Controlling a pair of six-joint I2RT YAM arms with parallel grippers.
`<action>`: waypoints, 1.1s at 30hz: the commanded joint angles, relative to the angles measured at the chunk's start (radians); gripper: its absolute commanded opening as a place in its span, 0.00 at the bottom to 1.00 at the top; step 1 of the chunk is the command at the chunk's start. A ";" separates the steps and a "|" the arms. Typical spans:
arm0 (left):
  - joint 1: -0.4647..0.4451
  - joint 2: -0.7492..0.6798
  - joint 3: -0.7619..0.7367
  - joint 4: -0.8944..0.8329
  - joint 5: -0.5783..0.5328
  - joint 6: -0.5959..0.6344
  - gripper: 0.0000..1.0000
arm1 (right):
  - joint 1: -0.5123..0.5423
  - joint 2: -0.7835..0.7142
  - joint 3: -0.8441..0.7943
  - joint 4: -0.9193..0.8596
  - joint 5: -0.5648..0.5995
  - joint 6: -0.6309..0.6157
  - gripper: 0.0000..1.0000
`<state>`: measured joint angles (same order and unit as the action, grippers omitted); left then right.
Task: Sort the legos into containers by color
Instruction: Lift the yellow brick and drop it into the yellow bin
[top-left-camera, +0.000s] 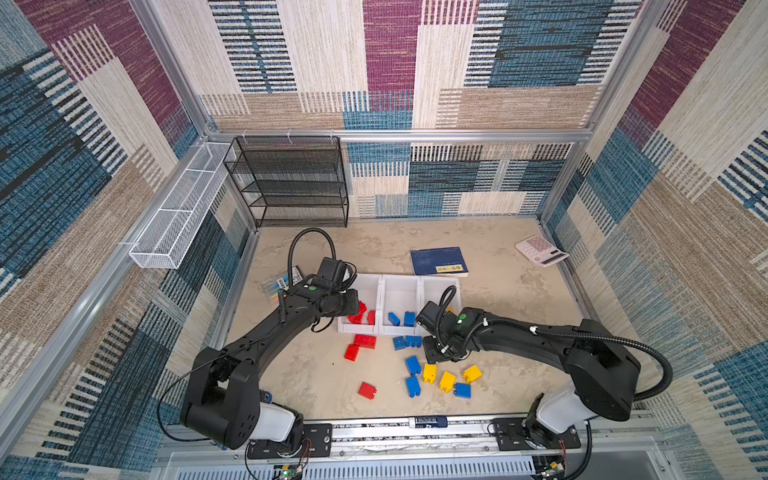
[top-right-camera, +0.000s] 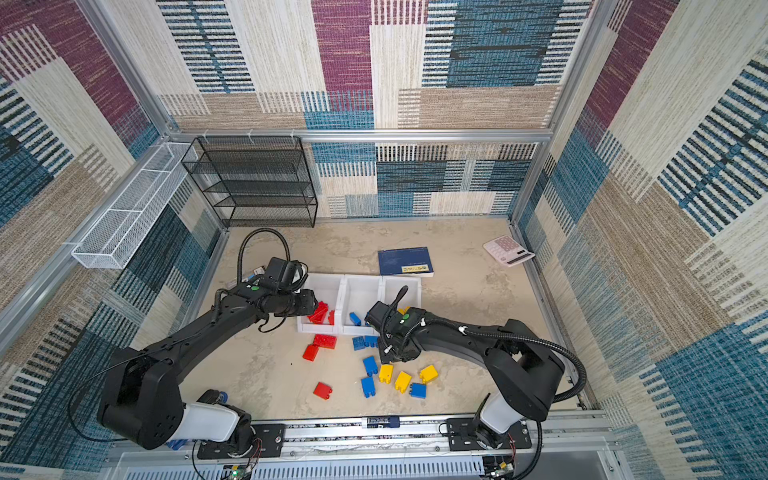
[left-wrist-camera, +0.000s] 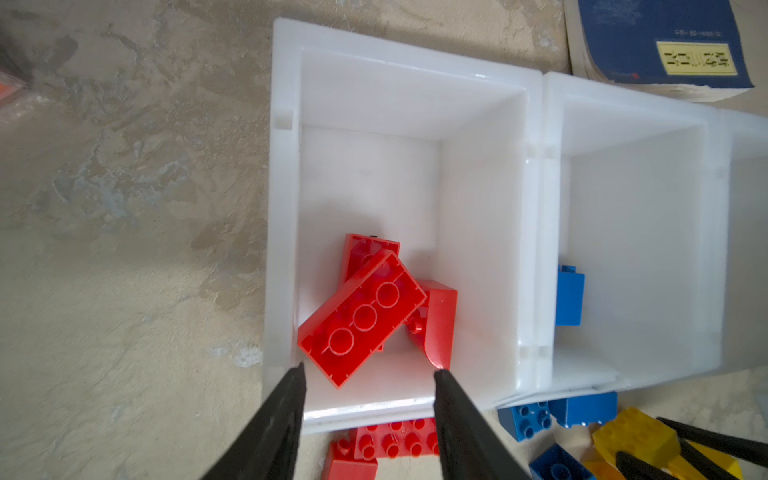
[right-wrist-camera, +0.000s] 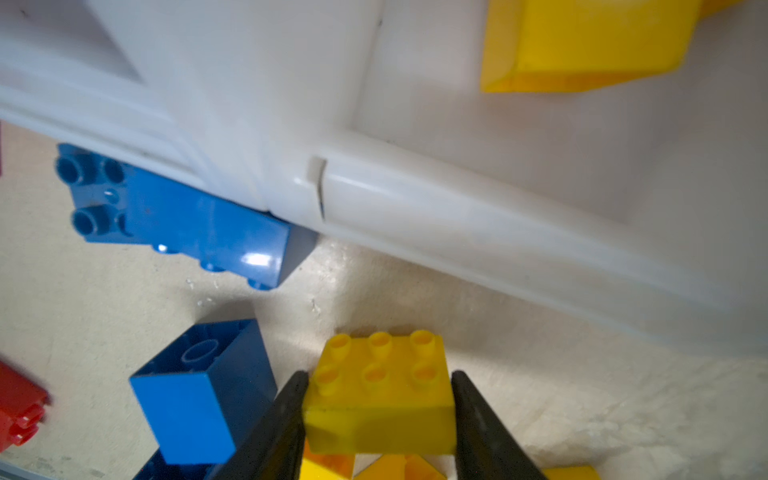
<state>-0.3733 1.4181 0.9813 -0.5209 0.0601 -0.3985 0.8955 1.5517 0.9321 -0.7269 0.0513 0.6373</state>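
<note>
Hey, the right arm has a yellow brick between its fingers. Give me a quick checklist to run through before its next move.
1. Grip: right end effector closed on the yellow brick, pressing both sides: ok.
2. Brick lifted off the table: cannot tell.
3. Yellow bin already holds yellow and has room: ok.
4. Blue brick next to the grip is clear of it: cannot tell.
5. Left end effector open, empty, over the red bin, out of the way: ok.
</note>
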 joint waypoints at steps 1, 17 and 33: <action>0.001 -0.011 -0.003 0.006 0.009 -0.019 0.53 | -0.001 -0.031 0.028 -0.031 0.051 -0.003 0.51; 0.001 -0.055 -0.038 0.024 0.010 -0.031 0.53 | -0.165 -0.001 0.238 0.054 0.133 -0.153 0.51; 0.001 -0.056 -0.054 0.024 0.030 -0.042 0.53 | -0.167 -0.019 0.222 0.069 0.139 -0.127 0.77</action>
<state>-0.3733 1.3689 0.9310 -0.5041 0.0849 -0.4263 0.7288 1.5444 1.1595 -0.6849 0.1825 0.4946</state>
